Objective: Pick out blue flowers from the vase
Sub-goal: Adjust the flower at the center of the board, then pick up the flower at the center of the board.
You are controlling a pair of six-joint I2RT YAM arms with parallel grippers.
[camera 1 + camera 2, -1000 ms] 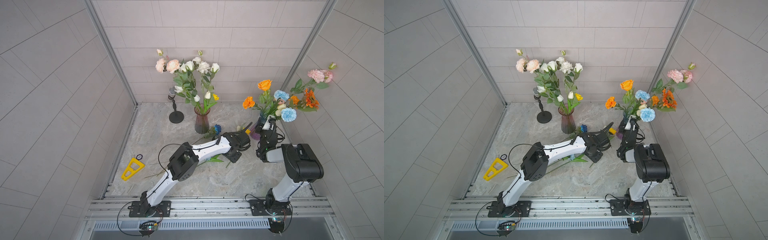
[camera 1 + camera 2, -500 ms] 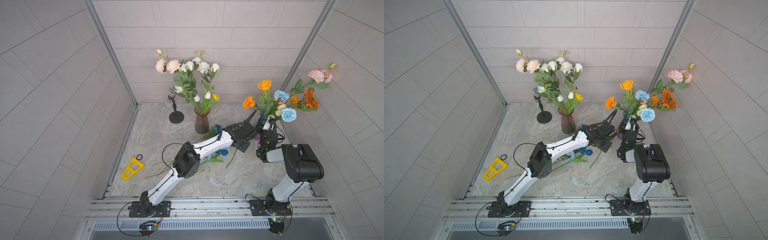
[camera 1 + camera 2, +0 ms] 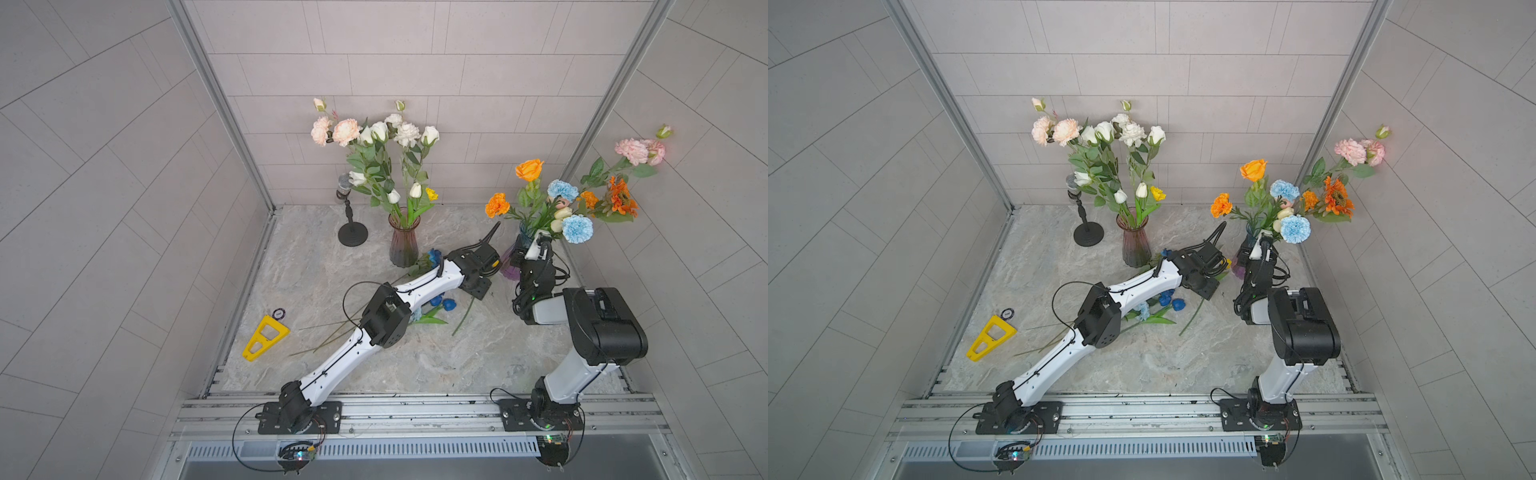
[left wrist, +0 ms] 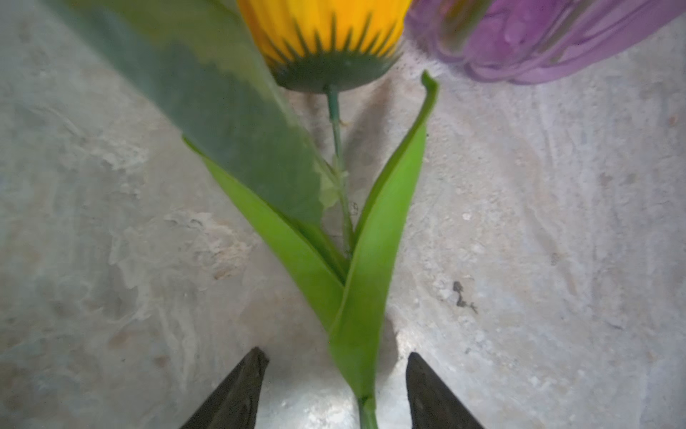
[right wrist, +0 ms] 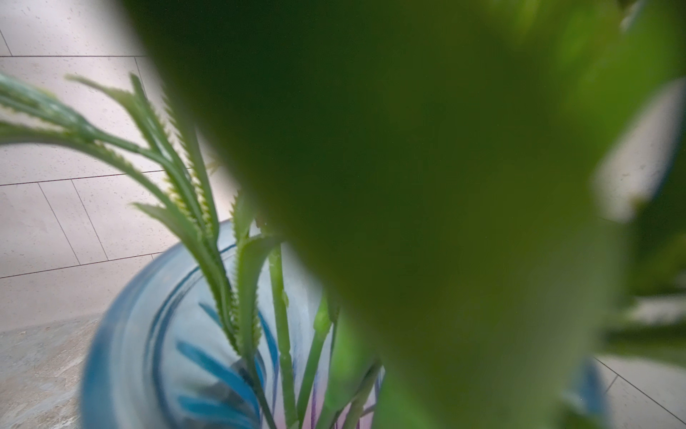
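Nearest my viewpoint, an aluminium rail (image 3: pixel 415 409) carries both arm bases. Beyond it lies a marble-pattern tabletop (image 3: pixel 478 365) enclosed by grey tiled walls (image 3: pixel 104 187). A yellow triangular tool (image 3: pixel 266 336) rests at the tabletop's left edge. Some blue flowers lie flat on the tabletop, partly covered by the left arm (image 3: pixel 419 286): dark blue tulips (image 3: pixel 444 302), a pale blue bloom (image 3: pixel 1143 309) beside them, and a deep blue bloom (image 3: pixel 434 254) farther back. Their long axes run diagonally, with the blooms toward the centre and the stems (image 3: pixel 328 338) trailing toward the near left. In the left wrist view, the left gripper (image 4: pixel 336 353) has its jaws apart and grips nothing. The stem of a yellow flower (image 4: pixel 326 33) lies on the marble between them, untouched, with its bloom just beside the base of the blue-and-purple vase (image 3: pixel 508 266). The right gripper (image 3: pixel 534 249) sits at that vase's mouth. A blurred green leaf (image 5: pixel 408 185) fills the right wrist view, so I cannot tell its jaw state. Two pale blue carnations (image 3: pixel 577 228) stand in this vase among orange and pink blooms. Farther left are a dark vase (image 3: pixel 403 249) of white and pink blooms and a microphone stand (image 3: pixel 351 224).
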